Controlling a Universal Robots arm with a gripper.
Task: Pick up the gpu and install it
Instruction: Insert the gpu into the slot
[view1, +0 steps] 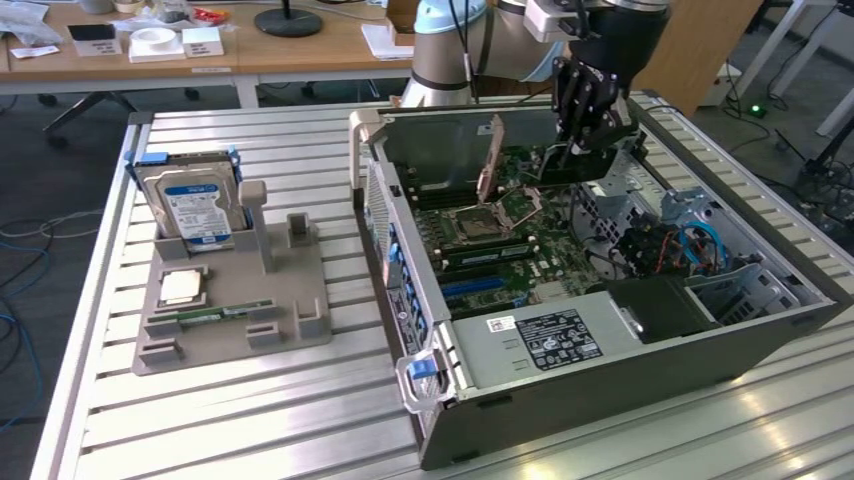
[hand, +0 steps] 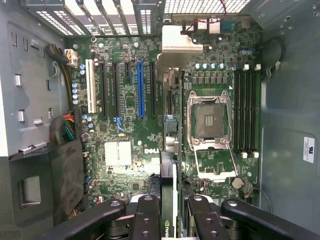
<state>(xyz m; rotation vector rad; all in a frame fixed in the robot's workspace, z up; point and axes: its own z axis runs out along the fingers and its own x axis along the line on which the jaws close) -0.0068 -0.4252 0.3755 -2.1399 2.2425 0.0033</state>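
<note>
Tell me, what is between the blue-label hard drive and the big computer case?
In the exterior view, a short grey post of the holder stands between the hard drive and the computer case; the rest of that stretch is more of the holder, then a thin strip of bare slatted table.

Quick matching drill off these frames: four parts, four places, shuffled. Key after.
1 gpu
2 hard drive
3 loose chip
4 CPU socket

A lying flat on holder
B inside case, lid open
C between the jaws
D upright in holder

Pairs: 1-C, 2-D, 3-A, 4-B
</note>
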